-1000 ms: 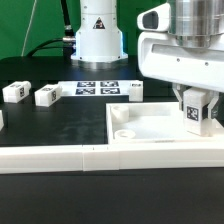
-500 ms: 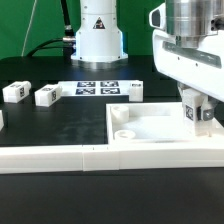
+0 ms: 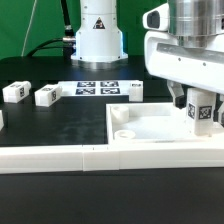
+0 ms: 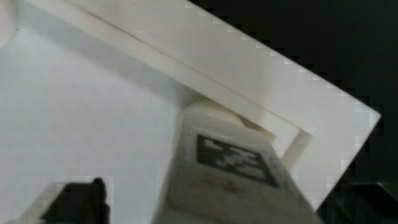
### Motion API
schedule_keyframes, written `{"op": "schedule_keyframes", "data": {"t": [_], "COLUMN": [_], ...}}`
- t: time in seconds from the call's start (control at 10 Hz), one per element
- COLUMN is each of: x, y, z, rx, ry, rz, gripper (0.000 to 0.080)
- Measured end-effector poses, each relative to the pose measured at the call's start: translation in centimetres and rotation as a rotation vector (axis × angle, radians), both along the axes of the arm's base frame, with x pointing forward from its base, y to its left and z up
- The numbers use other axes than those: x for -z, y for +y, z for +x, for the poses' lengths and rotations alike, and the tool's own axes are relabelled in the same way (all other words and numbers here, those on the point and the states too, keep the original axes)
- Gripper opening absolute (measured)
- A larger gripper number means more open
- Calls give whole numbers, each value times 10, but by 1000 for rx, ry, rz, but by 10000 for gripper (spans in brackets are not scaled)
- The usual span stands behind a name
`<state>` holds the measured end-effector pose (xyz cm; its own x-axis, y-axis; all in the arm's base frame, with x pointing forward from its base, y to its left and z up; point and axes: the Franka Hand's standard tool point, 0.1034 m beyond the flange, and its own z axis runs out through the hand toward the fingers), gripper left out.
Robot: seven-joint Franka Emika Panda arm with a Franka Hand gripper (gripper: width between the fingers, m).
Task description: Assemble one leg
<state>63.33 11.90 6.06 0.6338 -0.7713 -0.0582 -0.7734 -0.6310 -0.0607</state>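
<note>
My gripper (image 3: 201, 116) is open around a leg (image 3: 201, 112), a small white block with a black-and-white tag. The leg stands upright by itself in the right corner of the large white panel (image 3: 150, 128). In the wrist view the leg (image 4: 231, 160) stands between the dark fingers (image 4: 79, 202) against the panel (image 4: 89, 110), near its raised edge.
Three more legs lie on the black table: two at the exterior view's left (image 3: 14, 92) (image 3: 47, 95) and one by the marker board (image 3: 135, 91). The marker board (image 3: 98, 89) lies at the back. A long white rail (image 3: 70, 158) runs along the front.
The gripper was turning the leg in place half a second ago. It has opened and turned back and sits slightly further to the exterior view's right.
</note>
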Motion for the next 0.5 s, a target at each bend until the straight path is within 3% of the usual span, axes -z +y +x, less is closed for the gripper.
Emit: {"op": "schedule_keyframes", "data": {"t": [0.5], "x": [-3], "y": [-1], "z": [3], "rx": [-558], "ry": [-10], "rz": [-31], "gripper": [649]}}
